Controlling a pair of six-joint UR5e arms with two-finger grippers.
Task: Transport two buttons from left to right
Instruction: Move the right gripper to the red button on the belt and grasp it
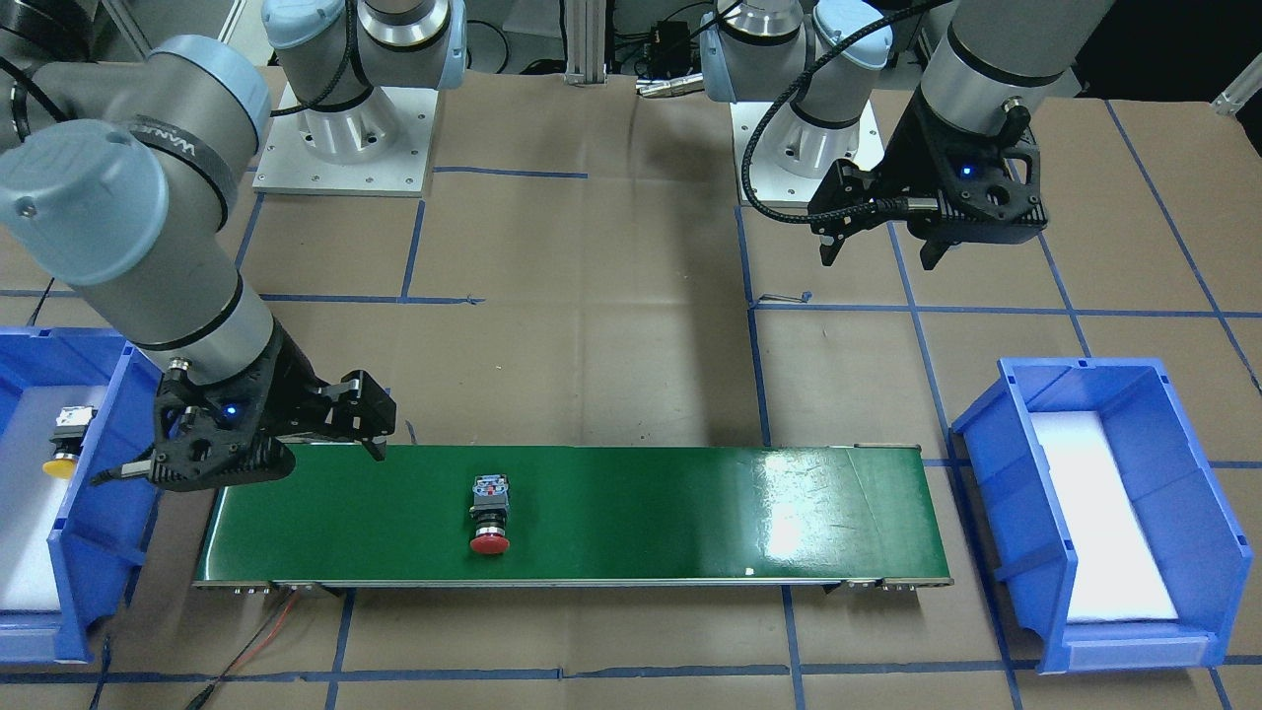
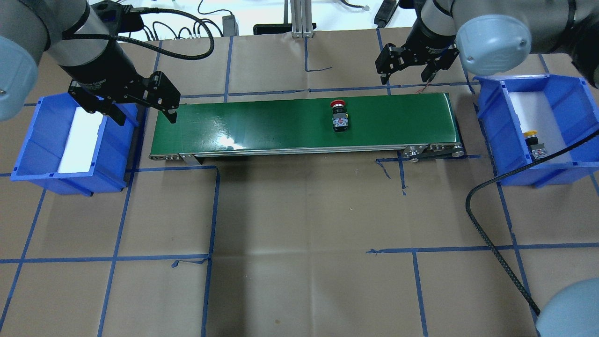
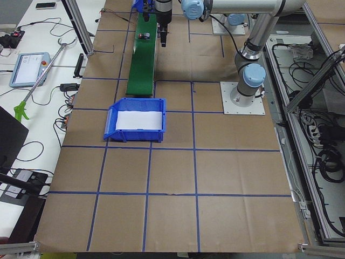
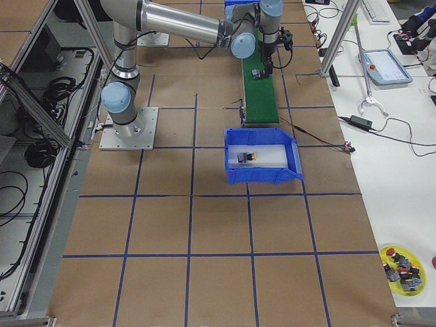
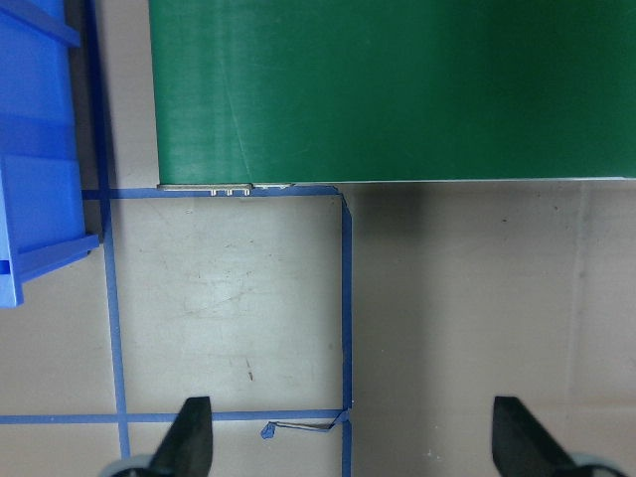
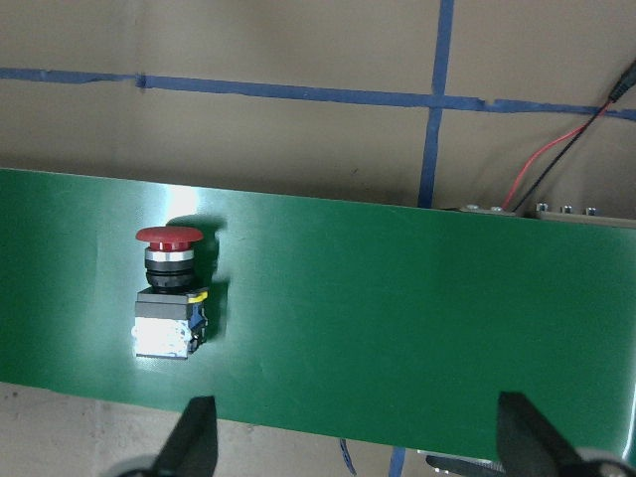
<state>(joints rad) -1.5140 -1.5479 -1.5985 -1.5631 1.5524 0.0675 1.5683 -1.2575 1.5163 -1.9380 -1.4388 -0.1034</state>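
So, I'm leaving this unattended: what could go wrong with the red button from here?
The red button lies on its side on the green belt; the open right gripper might slip off its round cap. Bare table separates the belt's end from the right bin, so an overrun could drop it there.

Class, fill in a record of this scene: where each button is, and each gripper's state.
Red button: on its side on the green conveyor belt
Yellow button: in the right blue bin
Left gripper: open, holding nothing, near the belt's left end
Right gripper: open, holding nothing, near the belt's right end
Progress: one button delivered, one to go
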